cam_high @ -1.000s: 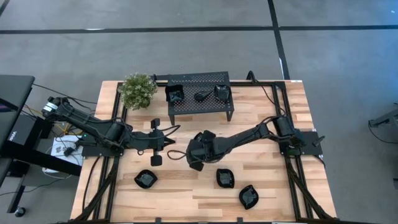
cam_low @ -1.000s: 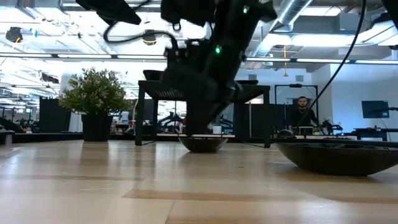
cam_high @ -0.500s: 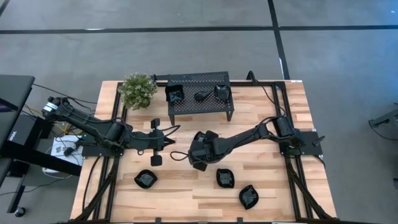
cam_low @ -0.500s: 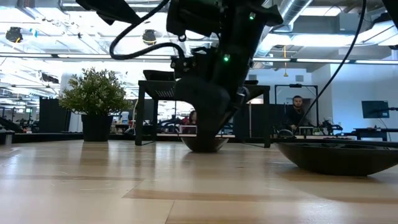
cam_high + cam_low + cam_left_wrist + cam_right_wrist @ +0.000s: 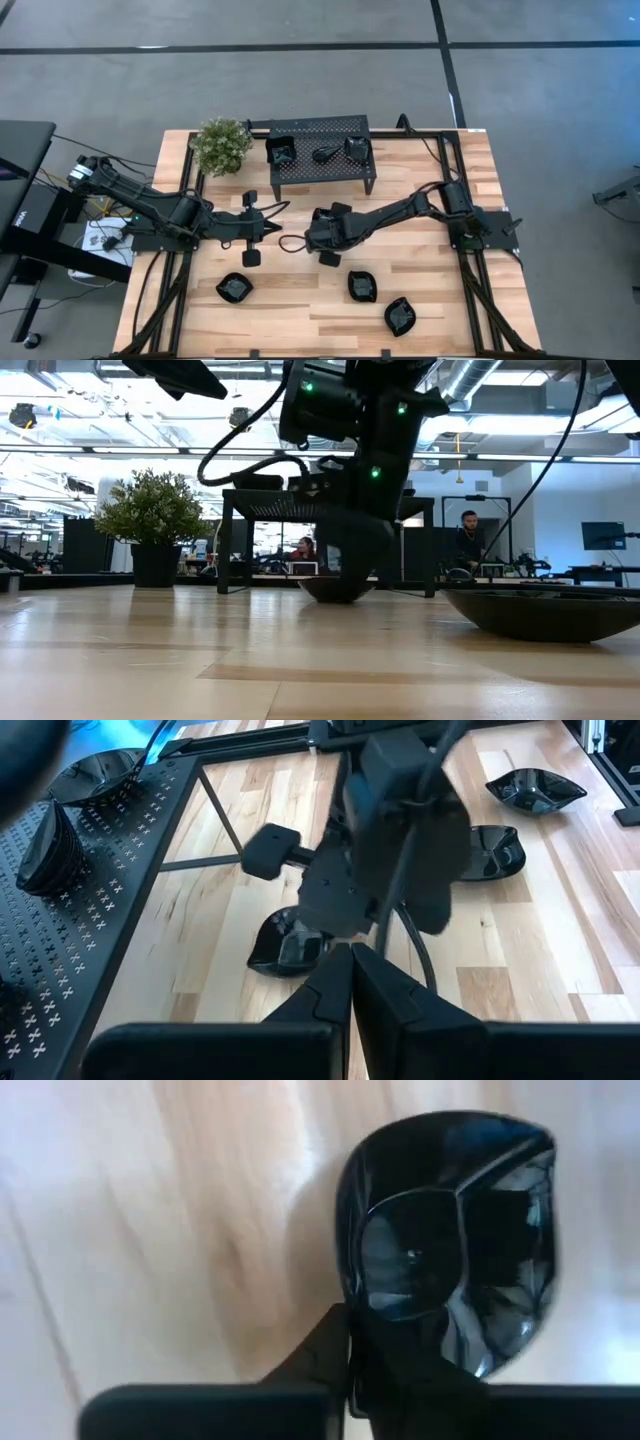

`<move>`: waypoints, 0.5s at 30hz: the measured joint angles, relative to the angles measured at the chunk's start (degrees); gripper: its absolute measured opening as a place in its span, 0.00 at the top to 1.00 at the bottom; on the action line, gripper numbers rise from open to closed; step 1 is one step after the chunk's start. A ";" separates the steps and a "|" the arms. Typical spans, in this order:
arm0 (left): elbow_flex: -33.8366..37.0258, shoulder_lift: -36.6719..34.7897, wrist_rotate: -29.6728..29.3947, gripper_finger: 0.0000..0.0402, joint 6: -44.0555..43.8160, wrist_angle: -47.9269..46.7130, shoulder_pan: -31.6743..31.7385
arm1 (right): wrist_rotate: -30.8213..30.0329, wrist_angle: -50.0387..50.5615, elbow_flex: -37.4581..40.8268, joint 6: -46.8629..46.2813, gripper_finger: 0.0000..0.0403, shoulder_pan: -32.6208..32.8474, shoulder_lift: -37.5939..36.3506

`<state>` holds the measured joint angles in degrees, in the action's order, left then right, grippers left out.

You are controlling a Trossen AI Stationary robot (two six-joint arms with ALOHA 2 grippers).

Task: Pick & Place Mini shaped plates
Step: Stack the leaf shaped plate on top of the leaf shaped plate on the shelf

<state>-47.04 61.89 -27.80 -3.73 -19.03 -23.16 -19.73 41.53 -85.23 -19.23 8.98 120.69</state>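
A glossy black mini plate (image 5: 285, 945) sits on the table's middle, also seen in the low view (image 5: 338, 589) and the right wrist view (image 5: 450, 1230). My right gripper (image 5: 329, 233) stands over it, shut at its rim. My left gripper (image 5: 272, 229) waits just to the left, shut and empty; its closed fingertips show in the left wrist view (image 5: 350, 970). Three more plates (image 5: 234, 288) (image 5: 362, 287) (image 5: 400, 316) rest on the table near the front edge. Three others (image 5: 282, 152) (image 5: 325, 154) (image 5: 355, 148) rest on the black perforated stand (image 5: 320, 130). My right gripper is shut on the plate's rim (image 5: 352, 1295) at one corner, the fingers slanting down from the table's right. The fingers and the dark plate merge at the place of contact, so the kind of hold does not show. The plate's underside rests on the table (image 5: 338, 600).
A potted plant (image 5: 222, 145) stands at the far left, beside the stand. In the low view a plate (image 5: 545, 612) lies close to the camera on the right. The stand's legs (image 5: 228, 550) rise behind the gripper. Bare wood lies along the front left of the table.
My right gripper has shifted a little toward the table's right and far edge and turned slightly about its wrist, staying low over the plate. The plate has slid a little toward the right with it, still on the table.
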 joint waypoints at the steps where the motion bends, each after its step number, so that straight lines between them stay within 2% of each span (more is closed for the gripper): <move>1: -0.01 0.00 0.01 0.97 0.00 0.00 -0.01 | 0.06 0.77 -0.02 1.33 0.97 0.18 -0.43; 5: -0.01 0.00 -0.01 0.97 0.00 -0.02 0.00 | 0.11 8.80 -2.22 2.69 0.96 2.00 -3.33; 8: -0.01 0.00 0.00 0.97 0.00 -0.01 -0.02 | -1.35 14.15 -3.51 3.96 0.99 3.91 -7.54; 15: -0.01 0.00 0.00 0.97 0.00 -0.01 0.00 | -17.07 23.78 -3.58 10.23 0.99 6.38 -21.15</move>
<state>-47.05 61.89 -27.81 -3.73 -19.03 -23.16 -36.80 65.30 -88.82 -9.00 15.36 99.54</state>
